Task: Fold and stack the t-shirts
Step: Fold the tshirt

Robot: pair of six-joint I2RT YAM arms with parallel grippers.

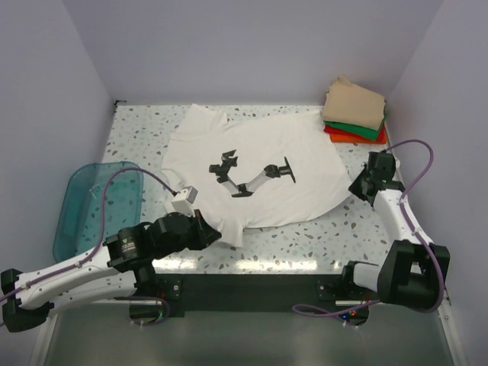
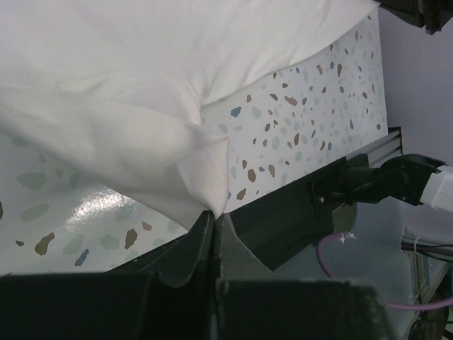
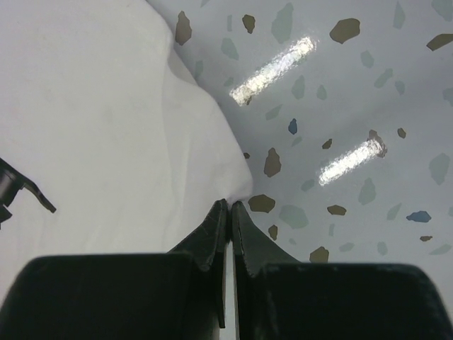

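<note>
Lift both pinched edges of the large white cloth t-shirt (image 1: 259,149) together and evenly, so it folds without bunching. It lies spread on the speckled counter (image 1: 305,240). Your left gripper (image 2: 214,216) is closed on the shirt's near-left edge, and your right gripper (image 3: 230,205) is closed on its right edge.
</note>
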